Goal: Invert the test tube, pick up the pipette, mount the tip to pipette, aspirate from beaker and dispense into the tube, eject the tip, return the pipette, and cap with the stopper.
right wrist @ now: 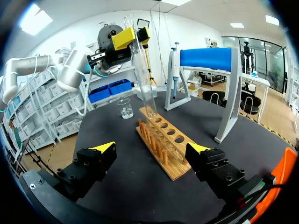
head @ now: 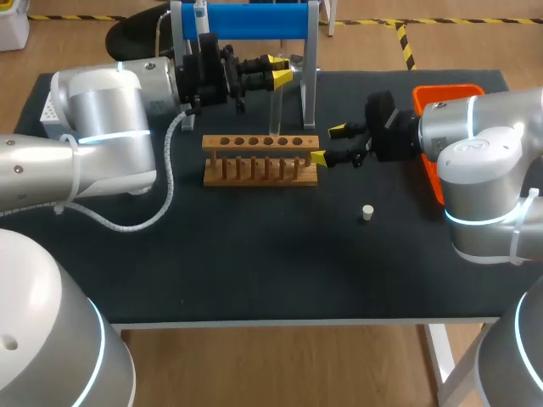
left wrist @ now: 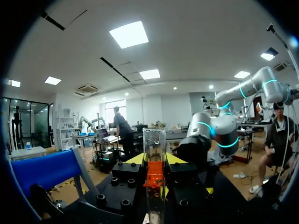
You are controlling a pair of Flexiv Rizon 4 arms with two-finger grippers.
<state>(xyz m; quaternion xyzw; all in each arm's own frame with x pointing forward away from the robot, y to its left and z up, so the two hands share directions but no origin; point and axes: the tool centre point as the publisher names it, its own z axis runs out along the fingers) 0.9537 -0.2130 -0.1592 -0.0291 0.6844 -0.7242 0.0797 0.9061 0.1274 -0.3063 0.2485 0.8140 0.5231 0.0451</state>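
Left hand (head: 278, 70) clamped on test tube (head: 275, 114) over rack (head: 260, 158), right hand (head: 328, 144) apart, beside rack

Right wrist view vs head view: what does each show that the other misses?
Only the right wrist view: the beaker, standing beyond the far end of the rack; the head view does not show it. Only the head view: the stopper, lying apart from the rack. Both: the rack, the test tube held over it in the left gripper, the blue-topped stand, the orange bin and the open right gripper.
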